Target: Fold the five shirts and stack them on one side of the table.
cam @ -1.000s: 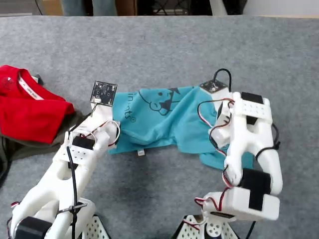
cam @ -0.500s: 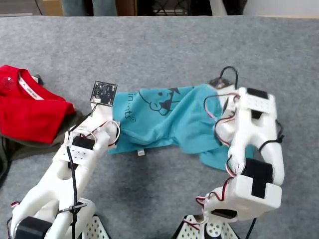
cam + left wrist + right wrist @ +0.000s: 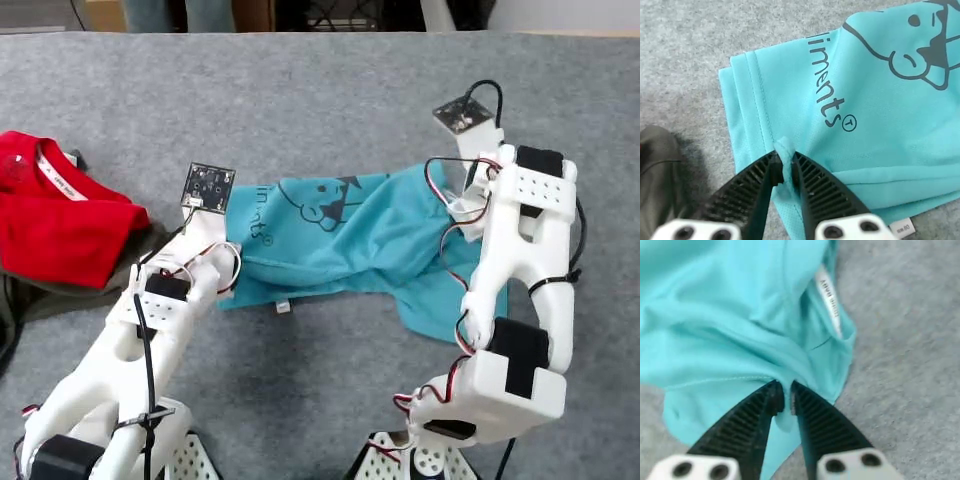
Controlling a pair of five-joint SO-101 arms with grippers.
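Note:
A teal shirt (image 3: 340, 240) with a dark printed drawing lies rumpled across the middle of the grey table. My left gripper (image 3: 784, 165) is shut on a pinch of the teal shirt (image 3: 880, 100) near its left hem. My right gripper (image 3: 785, 395) is shut on a fold of the teal shirt (image 3: 715, 315) at its right end, close to the neck label (image 3: 830, 297). In the high view the right arm (image 3: 515, 260) stands over the shirt's right side and the left arm (image 3: 160, 310) over its left edge. A folded red shirt (image 3: 55, 205) lies at the table's left.
A dark garment (image 3: 30, 290) pokes out from under the red shirt at the left edge, and shows as a dark garment (image 3: 657, 165) beside the left gripper. Bare grey table (image 3: 330, 100) stretches behind the shirt.
The right arm has swung to the right and away from me with the shirt's right end in its gripper, pulling the cloth out wider. The left arm has kept still.

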